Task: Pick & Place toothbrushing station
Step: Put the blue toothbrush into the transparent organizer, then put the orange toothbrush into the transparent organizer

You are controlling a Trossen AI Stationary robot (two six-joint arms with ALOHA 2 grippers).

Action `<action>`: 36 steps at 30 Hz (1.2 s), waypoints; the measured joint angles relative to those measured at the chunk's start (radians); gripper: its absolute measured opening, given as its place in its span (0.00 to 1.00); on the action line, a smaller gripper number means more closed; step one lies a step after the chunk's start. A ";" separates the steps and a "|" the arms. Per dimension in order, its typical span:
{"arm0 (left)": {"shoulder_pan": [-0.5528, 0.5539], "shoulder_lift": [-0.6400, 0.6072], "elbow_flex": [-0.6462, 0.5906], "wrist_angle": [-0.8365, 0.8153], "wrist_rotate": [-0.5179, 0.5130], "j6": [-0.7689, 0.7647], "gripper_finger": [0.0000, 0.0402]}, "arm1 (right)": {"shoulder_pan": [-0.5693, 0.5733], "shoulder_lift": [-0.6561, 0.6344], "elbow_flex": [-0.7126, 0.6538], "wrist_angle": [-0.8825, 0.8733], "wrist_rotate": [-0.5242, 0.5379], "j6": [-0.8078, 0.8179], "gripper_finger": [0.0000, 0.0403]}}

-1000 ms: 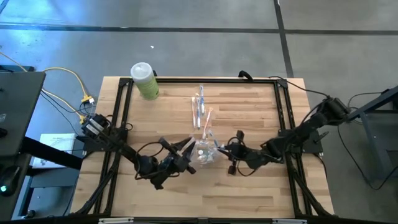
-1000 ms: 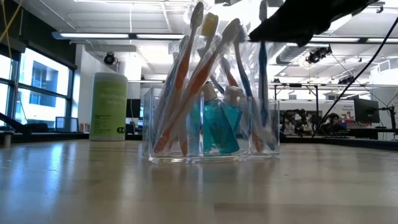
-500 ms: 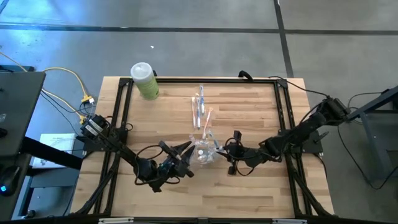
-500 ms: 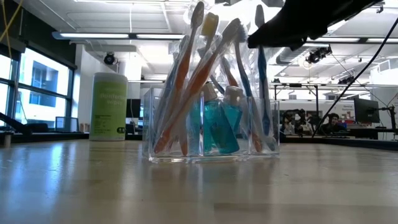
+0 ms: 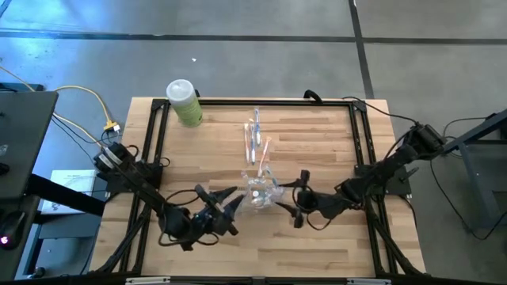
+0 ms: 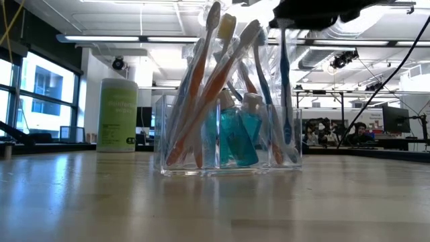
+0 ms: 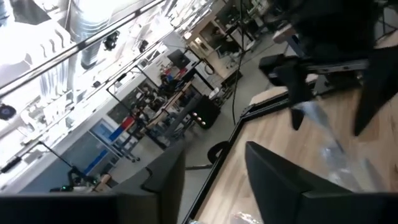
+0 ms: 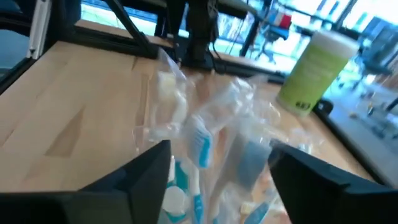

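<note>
The clear holder (image 5: 261, 192) stands on the table (image 5: 317, 142) between the two grippers, already stocked: in the low view several brushes (image 6: 213, 81) lean in it, orange and blue, with two small teal bottles (image 6: 236, 132) upright in its middle. The right gripper (image 5: 292, 207) sits just beside the holder, on the side toward the right arm; its wrist view shows the two fingers (image 8: 147, 176) spread wide with the holder and its crinkled wrapped brushes straight ahead in the gap, nothing gripped. The left gripper (image 5: 227, 208) lies just off the holder's other side, fingers (image 7: 283, 180) parted and bare, so both tools look released. Beyond the holder, away from both grippers, a few loose brushes (image 5: 253, 136) lie flat on the wood, one with an orange part (image 5: 264, 150) nearest the holder. The green bottle (image 5: 184, 102) stands well apart at the far corner on the left arm's side. Judged from this layout, the station is largely filled but not finished: the loose brushes are yet to be fetched and dropped in. Neither gripper is near them, so a reach past the holder seems the likely next call.
</note>
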 joint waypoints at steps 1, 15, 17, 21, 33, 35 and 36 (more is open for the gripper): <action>0.001 -0.018 0.000 -0.005 -0.004 0.002 0.43 | 0.012 0.000 0.000 0.011 0.019 -0.023 0.66; 0.331 -0.234 0.000 -0.163 -0.065 0.035 0.68 | 0.191 -0.001 0.000 0.049 0.322 -0.207 0.72; 0.415 -0.248 0.000 -0.192 -0.069 0.015 0.67 | 0.204 -0.001 0.000 0.049 0.358 -0.207 0.72; 0.574 -0.251 -0.001 -0.244 -0.070 0.012 0.63 | 0.211 -0.001 0.000 0.050 0.374 -0.210 0.72; 0.781 -0.301 -0.002 -0.735 -0.079 -0.122 0.59 | 0.198 -0.001 0.000 0.054 0.373 -0.203 0.72; 0.798 -0.333 -0.002 -0.857 -0.080 -0.182 0.59 | 0.198 -0.001 0.000 0.063 0.373 -0.203 0.72; 0.805 -0.349 -0.002 -0.930 -0.081 -0.221 0.59 | 0.198 -0.001 0.000 0.064 0.373 -0.203 0.72</action>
